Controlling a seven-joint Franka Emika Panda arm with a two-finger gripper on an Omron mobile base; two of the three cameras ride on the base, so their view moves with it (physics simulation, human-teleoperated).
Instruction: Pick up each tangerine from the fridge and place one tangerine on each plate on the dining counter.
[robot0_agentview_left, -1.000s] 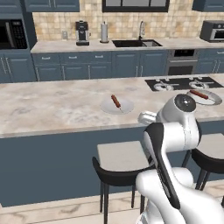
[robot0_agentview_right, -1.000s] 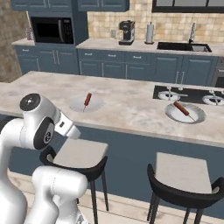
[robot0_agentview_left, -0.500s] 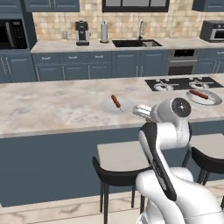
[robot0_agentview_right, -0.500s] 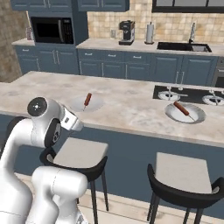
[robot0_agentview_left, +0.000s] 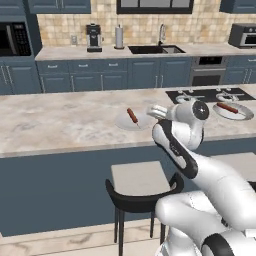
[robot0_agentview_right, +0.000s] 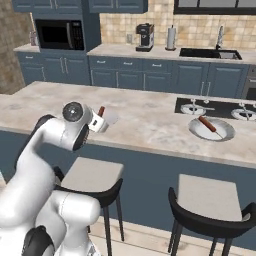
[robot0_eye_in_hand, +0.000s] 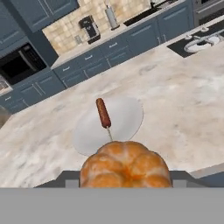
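Observation:
A tangerine (robot0_eye_in_hand: 124, 165), orange and lobed, sits low in the hand view with my gripper (robot0_agentview_left: 157, 111) shut on it; the fingertips are hidden behind it. The hand hovers at the near edge of the dining counter (robot0_agentview_left: 60, 122), just short of a pale round plate (robot0_eye_in_hand: 127, 117) that carries a reddish-brown sausage (robot0_eye_in_hand: 103, 112). That plate (robot0_agentview_left: 122, 123) lies left of the hand in the left base view. A second plate (robot0_agentview_right: 220, 134), also with a sausage, rests farther right on the counter. The fridge is out of view.
Two black-backed stools (robot0_agentview_right: 90, 177) (robot0_agentview_right: 210, 200) stand under the counter's near side. A black cooktop (robot0_agentview_right: 210, 106) is set in the counter behind the right plate. The far wall has blue cabinets, a sink (robot0_agentview_left: 155, 49), a coffee machine (robot0_agentview_left: 93, 37) and a microwave (robot0_agentview_right: 59, 34).
The arm has swung up and forward, carrying the tangerine from beside the counter's near edge toward the left plate. The plates and sausages have not moved.

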